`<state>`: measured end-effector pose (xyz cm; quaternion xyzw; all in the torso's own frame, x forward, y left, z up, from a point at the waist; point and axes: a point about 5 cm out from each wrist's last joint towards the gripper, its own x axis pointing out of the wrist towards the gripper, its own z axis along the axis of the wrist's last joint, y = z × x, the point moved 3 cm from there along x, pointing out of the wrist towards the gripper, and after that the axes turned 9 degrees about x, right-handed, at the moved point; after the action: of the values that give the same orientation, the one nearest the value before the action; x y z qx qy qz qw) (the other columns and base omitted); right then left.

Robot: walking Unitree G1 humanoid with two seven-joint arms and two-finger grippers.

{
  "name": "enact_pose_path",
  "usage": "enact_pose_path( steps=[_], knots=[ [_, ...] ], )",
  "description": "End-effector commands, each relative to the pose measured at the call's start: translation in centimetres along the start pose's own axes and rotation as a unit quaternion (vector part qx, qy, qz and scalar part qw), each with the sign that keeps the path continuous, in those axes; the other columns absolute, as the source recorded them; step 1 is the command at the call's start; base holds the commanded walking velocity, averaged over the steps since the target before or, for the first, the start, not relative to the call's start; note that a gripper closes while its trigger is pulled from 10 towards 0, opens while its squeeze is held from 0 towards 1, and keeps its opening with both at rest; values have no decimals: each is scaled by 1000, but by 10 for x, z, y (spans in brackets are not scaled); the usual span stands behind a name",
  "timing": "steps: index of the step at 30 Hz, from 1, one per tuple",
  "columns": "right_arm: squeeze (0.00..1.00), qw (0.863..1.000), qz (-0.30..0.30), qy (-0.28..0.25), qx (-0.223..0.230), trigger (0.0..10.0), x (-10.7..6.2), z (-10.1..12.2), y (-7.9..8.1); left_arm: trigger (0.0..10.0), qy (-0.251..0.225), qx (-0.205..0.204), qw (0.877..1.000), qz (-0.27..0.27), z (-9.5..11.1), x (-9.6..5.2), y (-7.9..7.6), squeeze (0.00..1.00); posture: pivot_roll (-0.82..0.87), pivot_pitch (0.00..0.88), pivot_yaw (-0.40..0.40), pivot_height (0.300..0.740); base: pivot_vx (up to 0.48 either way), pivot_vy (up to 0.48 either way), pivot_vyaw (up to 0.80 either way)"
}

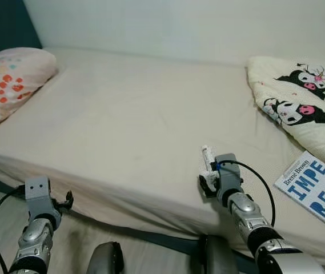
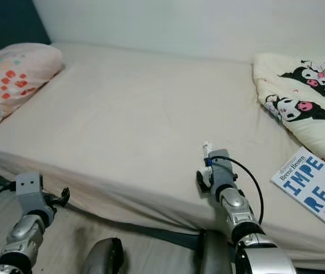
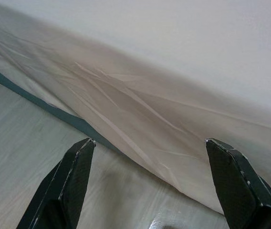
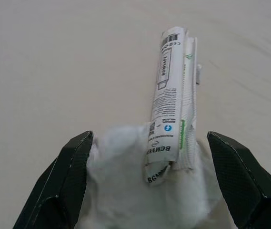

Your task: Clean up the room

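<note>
Bed point(image 1: 122, 125): cream sheet. Right gripper point(image 4: 149, 191) over the near edge, a crumpled white wrapper point(image 4: 171, 105) with printed label held between its fingers just above the sheet. Left gripper point(image 3: 149, 191) parted and empty, low beside the mattress edge. Book point(image 1: 316, 188) at right, by a cartoon-print blanket point(image 1: 299, 97); pillow point(image 1: 8, 80) at left

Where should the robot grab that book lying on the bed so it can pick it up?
Probably by the book's near edge, coming from the robot's right side with the right gripper, which now has a paper wrapper and white tissue between its fingers. The book lies flat near the bed's front edge, so sliding a finger under there looks easiest.
</note>
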<state>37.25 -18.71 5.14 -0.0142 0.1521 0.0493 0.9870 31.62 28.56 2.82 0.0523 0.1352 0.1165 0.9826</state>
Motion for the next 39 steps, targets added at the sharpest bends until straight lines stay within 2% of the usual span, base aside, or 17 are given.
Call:
enact_pose_path(
  steps=[1, 5, 8, 11, 12, 13, 21, 25, 29, 30, 38, 39],
  knots=[
    [0, 1000, 7, 1, -17, 10000, 2, 3, 5, 10000, -3, 11, 1000, 4, -1, -3, 10, 0, 92, 191, 3, 550, 0, 0, 0],
    [0, 1000, -14, 23, -11, 10000, 4, -1, 3, 10000, -5, 15, 1000, 3, -2, -5, 14, 0, 102, 209, 4, 550, 0, 0, 0],
    [0, 999, -22, 42, 17, 10000, 3, -8, 4, 10000, -5, 19, 1000, 0, -4, -7, 15, 0, 111, 215, 4, 550, 0, 0, 0],
    [0, 999, -24, 45, 18, 10000, 3, -10, 5, 10000, -6, 21, 1000, -2, -4, -7, 15, 0, 118, 218, 4, 550, 0, 0, 0],
    [0, 998, -24, 49, 21, 6314, 3, -11, 4, 10000, -6, 22, 1000, -2, -4, -8, 16, 0, 118, 218, 4, 550, 0, 0, 0],
    [0, 998, -25, 52, 24, 0, 3, -12, 4, 10000, -6, 22, 1000, -3, -4, -7, 16, 0, 120, 210, 1, 550, 0, 0, 0],
    [0, 998, -27, 59, 19, 0, 3, -11, 3, 10000, -5, 20, 1000, -4, -2, -6, 16, 0, 119, 201, -1, 550, 0, 0, 0],
    [0, 998, -29, 45, 26, 0, 5, -3, -2, 10000, -3, 15, 1000, -6, 0, -3, 12, 0, 105, 161, -7, 550, 0, 0, 0],
    [0, 998, -29, 40, 29, 0, 5, -1, -4, 10000, -2, 13, 1000, -6, 0, -2, 11, 0, 105, 161, -7, 550, 0, 0, 0],
    [0, 998, -30, 32, 35, 0, 4, 1, -5, 10000, 0, 9, 1000, -9, 0, 0, 7, 0, 92, 128, -11, 550, 0, 0, 0],
    [0, 998, -25, -5, 59, 0, 6, 12, -3, 10000, 6, -3, 1000, -15, 1, 3, -3, 0, 65, 85, -8, 550, 0, 0, 0],
    [0, 996, -13, -25, 79, 0, 7, 19, 2, 10000, 8, -9, 1000, -16, 1, 4, -6, 0, 54, 68, -7, 550, 0, 0, 0]
  ],
)
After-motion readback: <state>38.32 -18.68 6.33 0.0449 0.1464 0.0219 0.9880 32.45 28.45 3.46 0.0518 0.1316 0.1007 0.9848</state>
